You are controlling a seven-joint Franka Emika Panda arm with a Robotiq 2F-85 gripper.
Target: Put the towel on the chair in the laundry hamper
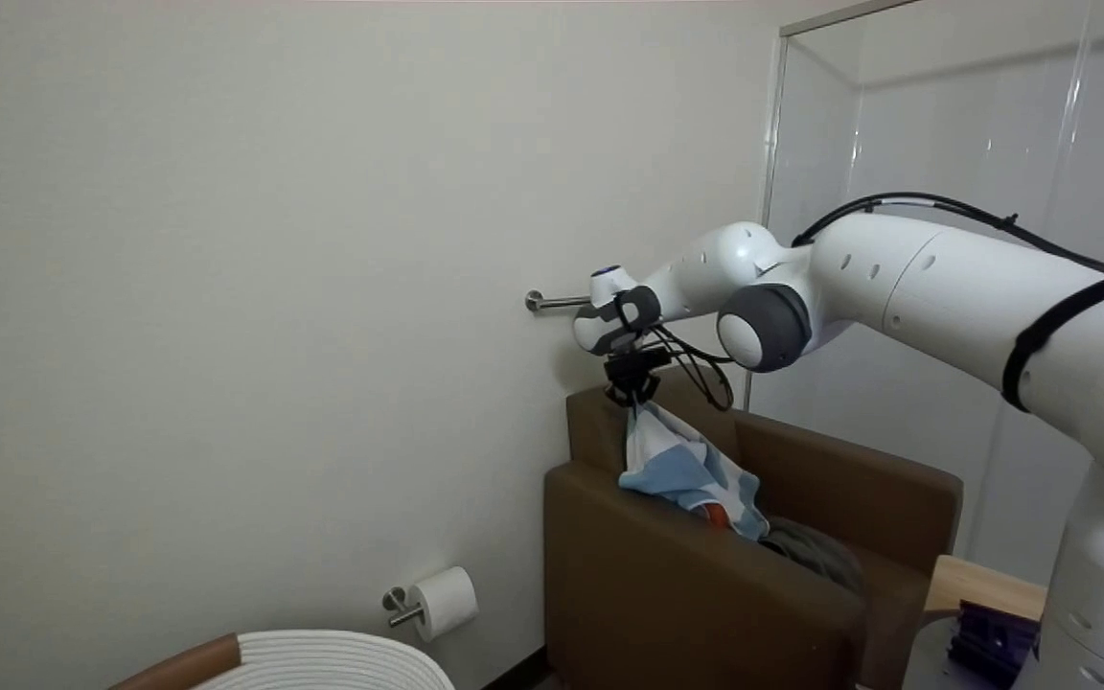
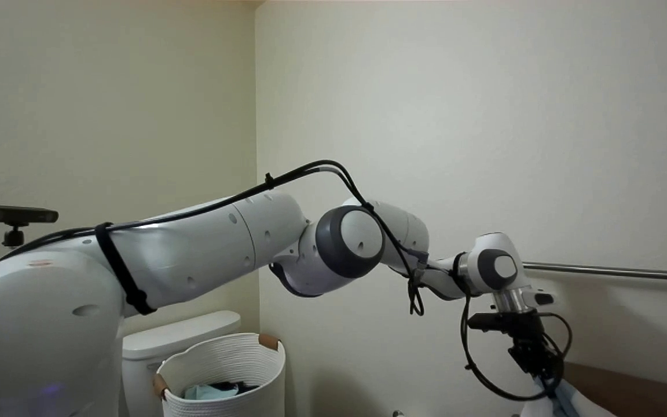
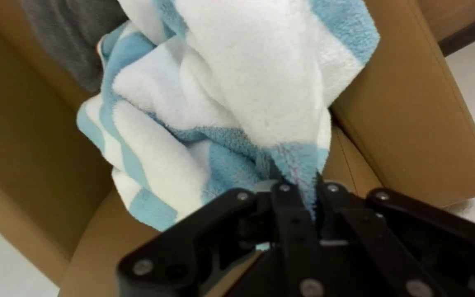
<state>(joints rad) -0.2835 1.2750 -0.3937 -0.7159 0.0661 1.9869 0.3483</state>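
We see claw (image 3: pixel 307 192) pinching a blue bit of the towel (image 3: pixel 254 74), rest hanging over the chair (image 1: pixel 686 594), 5 o'clock in an exterior view; gray cloth (image 3: pixel 72 37) at 10 o'clock in wrist view; laundry hamper (image 2: pixel 264 399) at 7 o'clock in both exterior views

We have the brown upholstered chair (image 1: pixel 667 575) as our bench, its wide armrests (image 1: pixel 849 479) standing on either side of the towel (image 3: pixel 237 82), striped light blue and white. We see the towel bunched over the seat (image 1: pixel 883 572), one end raised, and cannot tell how much of it rests there. Just beside the towel, a dark grey cloth (image 3: pixel 72 37) lies on the seat. At the towel's lower edge we spot an orange-red patch (image 1: pixel 715 515) in an exterior view.
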